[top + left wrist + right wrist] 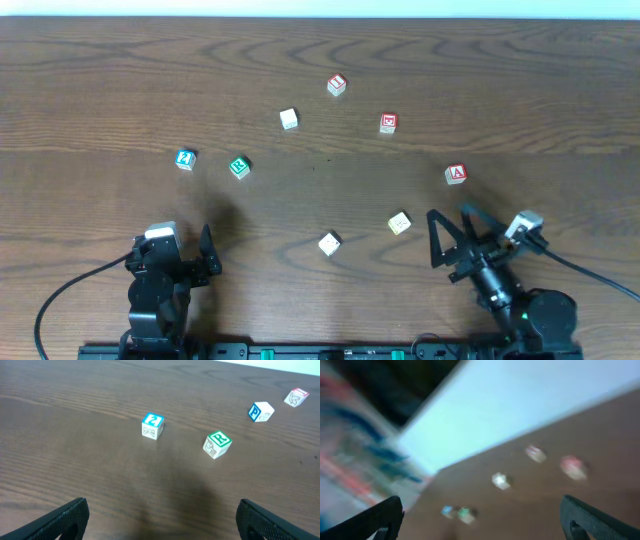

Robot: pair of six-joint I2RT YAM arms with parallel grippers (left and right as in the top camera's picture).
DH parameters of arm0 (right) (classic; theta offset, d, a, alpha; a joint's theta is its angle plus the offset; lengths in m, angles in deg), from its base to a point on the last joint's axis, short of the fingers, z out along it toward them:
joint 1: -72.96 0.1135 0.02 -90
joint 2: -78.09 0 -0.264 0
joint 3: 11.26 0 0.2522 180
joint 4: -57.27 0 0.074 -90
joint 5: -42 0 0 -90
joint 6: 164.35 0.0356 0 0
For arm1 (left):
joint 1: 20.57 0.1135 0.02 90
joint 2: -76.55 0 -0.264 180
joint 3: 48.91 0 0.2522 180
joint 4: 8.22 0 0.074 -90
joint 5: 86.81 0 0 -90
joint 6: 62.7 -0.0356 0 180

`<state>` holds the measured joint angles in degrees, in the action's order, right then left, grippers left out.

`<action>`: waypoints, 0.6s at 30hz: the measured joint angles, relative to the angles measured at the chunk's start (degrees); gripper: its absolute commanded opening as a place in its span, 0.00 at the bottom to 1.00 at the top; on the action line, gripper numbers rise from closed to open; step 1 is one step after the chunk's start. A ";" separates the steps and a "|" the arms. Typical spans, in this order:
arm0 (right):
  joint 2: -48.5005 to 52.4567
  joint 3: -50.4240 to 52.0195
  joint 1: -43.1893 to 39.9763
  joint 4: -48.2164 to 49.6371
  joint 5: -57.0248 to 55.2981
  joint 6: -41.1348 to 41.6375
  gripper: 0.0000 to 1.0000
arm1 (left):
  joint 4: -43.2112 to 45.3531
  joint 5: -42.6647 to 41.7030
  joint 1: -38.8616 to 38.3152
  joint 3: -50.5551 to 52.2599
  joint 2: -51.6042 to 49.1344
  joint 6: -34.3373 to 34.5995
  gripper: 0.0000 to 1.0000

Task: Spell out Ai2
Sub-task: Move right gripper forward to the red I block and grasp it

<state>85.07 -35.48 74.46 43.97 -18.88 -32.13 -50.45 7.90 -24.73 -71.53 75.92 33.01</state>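
Note:
Several letter blocks lie scattered on the wooden table (100,90). A red A block (456,174) sits just beyond my right gripper (452,232), which is open and empty. A blue 2 block (185,159) and a green R block (239,167) lie ahead of my left gripper (172,250), also open and empty. The left wrist view shows the 2 block (152,425) and the R block (217,444) beyond the open fingers (160,520). The right wrist view is blurred, with its fingers (482,520) wide apart.
Two red blocks (336,85) (388,123) and a white block (289,119) lie at the far middle; the red blocks' letters are unreadable. A yellow block (399,222) and a pale block (329,243) lie nearer, between the arms. The white block (261,411) shows a blue P.

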 measured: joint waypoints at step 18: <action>67.71 -47.80 16.48 -1.66 8.46 -18.45 0.99 | 0.20 0.00 0.04 0.00 0.04 0.00 0.95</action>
<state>152.78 -83.28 90.94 42.31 -10.42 -50.58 -50.25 7.90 -24.69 -71.53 75.97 33.01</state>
